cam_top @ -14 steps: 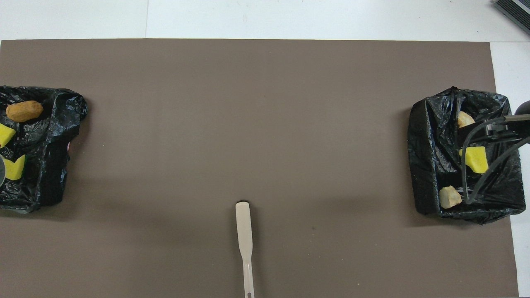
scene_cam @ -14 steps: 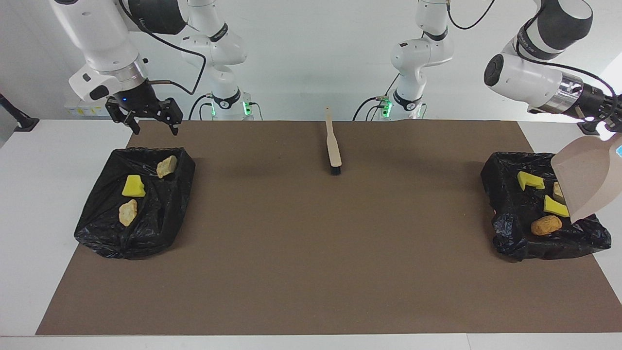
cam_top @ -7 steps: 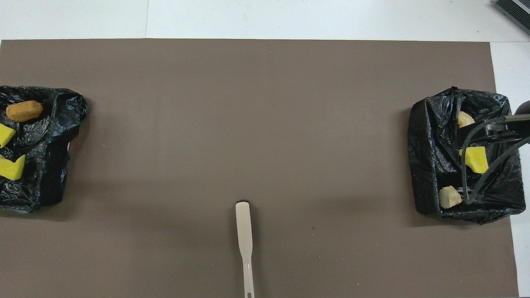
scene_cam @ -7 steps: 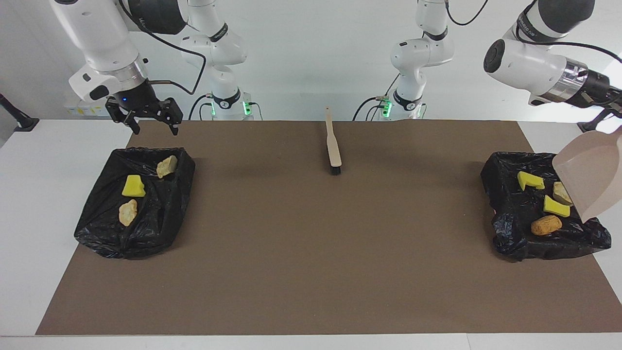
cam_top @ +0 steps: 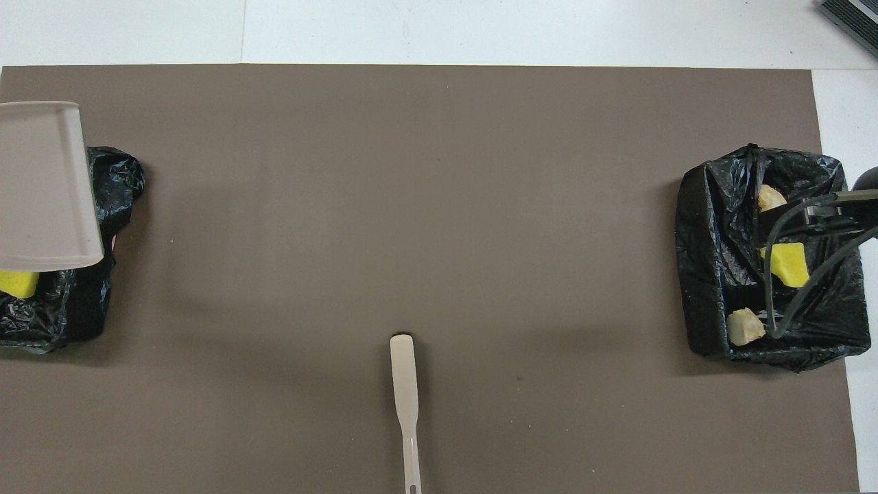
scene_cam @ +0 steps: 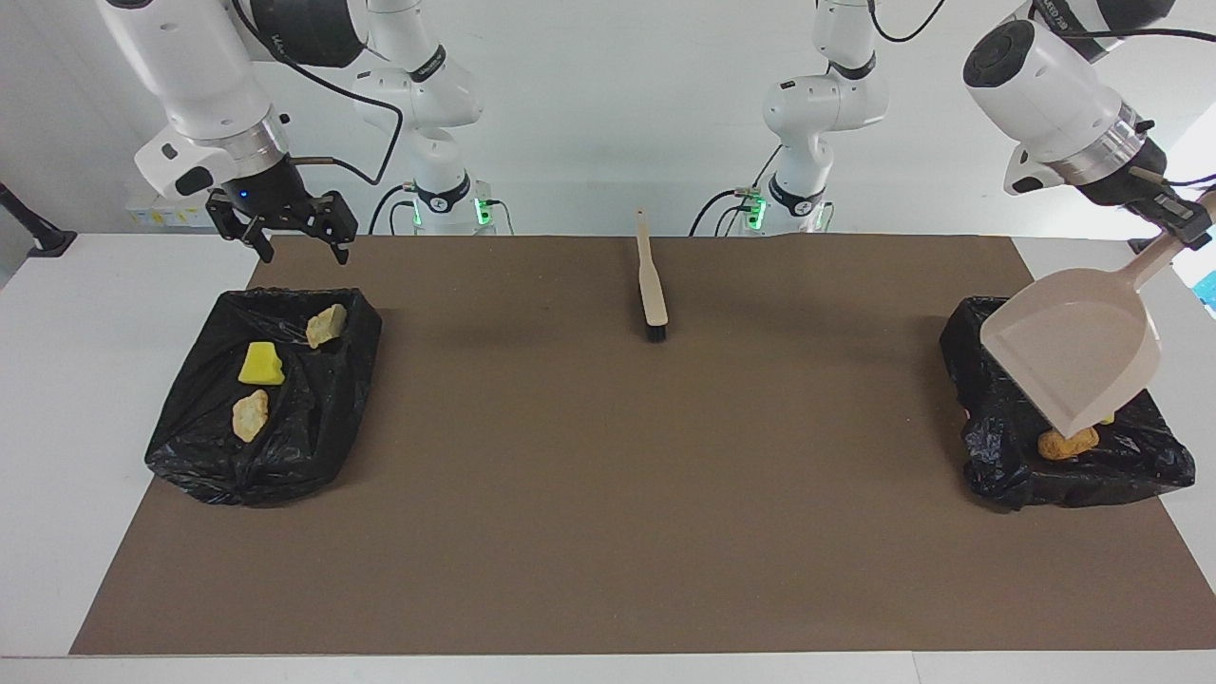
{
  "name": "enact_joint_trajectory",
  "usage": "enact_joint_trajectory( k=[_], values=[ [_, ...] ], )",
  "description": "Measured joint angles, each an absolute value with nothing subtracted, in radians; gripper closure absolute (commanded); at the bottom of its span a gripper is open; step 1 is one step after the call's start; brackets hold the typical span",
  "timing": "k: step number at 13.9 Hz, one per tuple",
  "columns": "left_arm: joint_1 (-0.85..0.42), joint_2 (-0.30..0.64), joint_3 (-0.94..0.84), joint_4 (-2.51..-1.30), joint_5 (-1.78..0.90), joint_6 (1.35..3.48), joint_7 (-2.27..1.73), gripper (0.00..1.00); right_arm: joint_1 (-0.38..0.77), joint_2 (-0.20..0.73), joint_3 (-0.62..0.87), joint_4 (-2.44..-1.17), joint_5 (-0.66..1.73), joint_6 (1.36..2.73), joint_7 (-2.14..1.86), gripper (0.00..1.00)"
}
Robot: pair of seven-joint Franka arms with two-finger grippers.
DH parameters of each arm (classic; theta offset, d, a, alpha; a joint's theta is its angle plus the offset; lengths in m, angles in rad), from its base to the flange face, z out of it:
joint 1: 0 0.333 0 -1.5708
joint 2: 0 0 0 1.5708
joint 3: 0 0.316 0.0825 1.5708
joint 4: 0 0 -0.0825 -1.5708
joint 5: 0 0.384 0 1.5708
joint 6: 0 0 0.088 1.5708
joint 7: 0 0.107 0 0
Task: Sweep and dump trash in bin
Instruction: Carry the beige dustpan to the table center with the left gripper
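Observation:
My left gripper [scene_cam: 1182, 224] is shut on the handle of the beige dustpan [scene_cam: 1073, 353], which hangs tilted, lip down, over the black-bagged bin [scene_cam: 1007, 465] at the left arm's end. The pan shows nothing in it. It hides most of that bin's trash; an orange-brown nugget [scene_cam: 1067, 443] shows under its lip, and a yellow sponge piece [cam_top: 17, 283] shows in the overhead view. My right gripper [scene_cam: 305, 253] waits open in the air by the other bin [scene_cam: 199, 446], which holds a yellow sponge [scene_cam: 259, 364] and two tan chunks [scene_cam: 326, 325] [scene_cam: 250, 415].
The beige brush [scene_cam: 652, 285] lies on the brown mat [scene_cam: 608, 494] midway between the arms' bases, bristles pointing away from the robots. White table [scene_cam: 66, 380] borders the mat past both bins. Cables of the right arm hang over its bin [cam_top: 713, 261].
My left arm has rolled its wrist and swung the dustpan inward over its bin, so the pan now covers the sponge pieces and has entered the overhead view. The right arm has not moved.

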State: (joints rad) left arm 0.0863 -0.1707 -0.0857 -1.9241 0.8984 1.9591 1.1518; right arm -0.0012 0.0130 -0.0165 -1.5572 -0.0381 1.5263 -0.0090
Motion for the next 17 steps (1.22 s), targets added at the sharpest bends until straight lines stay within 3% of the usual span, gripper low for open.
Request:
enact_joint_trajectory(
  k=[6,17],
  values=[
    [0.049,-0.127,-0.087,-1.926,0.573,1.947,1.05,1.0,-0.001,0.013,-0.017,-1.557,-0.038,1.526,-0.009,0.0],
    [-0.248,0.033,-0.094,-2.011,0.251,1.923,0.251,1.0,-0.004,0.013,-0.022,-1.557,-0.038,1.526,-0.009,0.0]
  ],
)
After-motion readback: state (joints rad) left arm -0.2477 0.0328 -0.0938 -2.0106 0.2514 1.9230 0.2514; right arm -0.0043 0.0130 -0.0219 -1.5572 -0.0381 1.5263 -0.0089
